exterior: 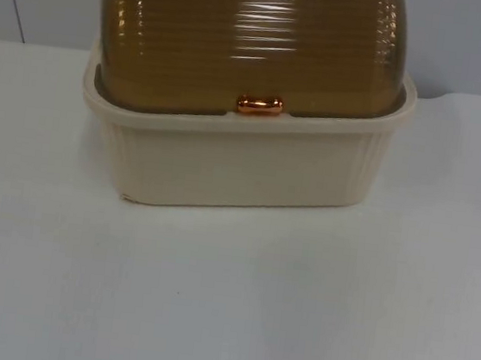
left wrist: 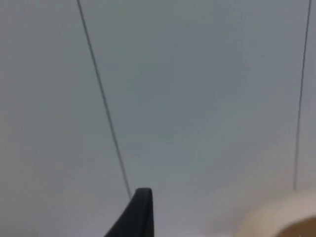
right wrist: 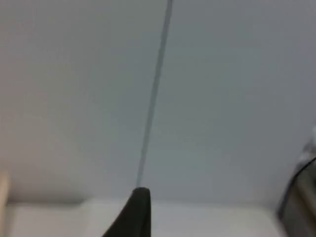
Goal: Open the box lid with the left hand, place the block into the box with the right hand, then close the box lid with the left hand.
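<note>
A cream box (exterior: 242, 167) stands at the back of the table, close to the wall. Its brown see-through ribbed lid (exterior: 252, 42) is down on the rim, and a copper handle (exterior: 259, 105) sits at the lid's front edge. In the left wrist view my left gripper (left wrist: 140, 212) points at the grey wall, with a cream corner of the box (left wrist: 276, 217) beside it. My right gripper (right wrist: 137, 212) also faces the wall, above the table's far edge, and a sliver of cream (right wrist: 3, 190) shows to one side.
The white table top (exterior: 227, 300) stretches open in front of the box and on both sides. The grey partition wall (exterior: 473, 41) rises right behind the box. A dark blurred shape (right wrist: 301, 197) stands off to one side of my right gripper.
</note>
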Robot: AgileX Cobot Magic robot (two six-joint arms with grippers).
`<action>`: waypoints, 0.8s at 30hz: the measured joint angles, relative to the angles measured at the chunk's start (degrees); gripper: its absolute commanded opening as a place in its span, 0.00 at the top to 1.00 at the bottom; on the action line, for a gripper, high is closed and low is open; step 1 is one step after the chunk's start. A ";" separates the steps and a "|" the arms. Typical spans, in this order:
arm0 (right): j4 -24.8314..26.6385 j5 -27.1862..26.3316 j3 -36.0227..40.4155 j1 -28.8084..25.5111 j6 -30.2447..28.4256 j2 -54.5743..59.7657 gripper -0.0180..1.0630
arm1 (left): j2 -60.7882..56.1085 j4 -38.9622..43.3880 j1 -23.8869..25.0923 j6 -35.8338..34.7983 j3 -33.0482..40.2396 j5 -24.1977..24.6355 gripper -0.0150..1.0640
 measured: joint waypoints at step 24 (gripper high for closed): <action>8.91 17.87 -7.89 0.00 -5.62 -25.14 0.12 | -33.96 6.35 0.00 -7.42 -0.21 25.00 0.01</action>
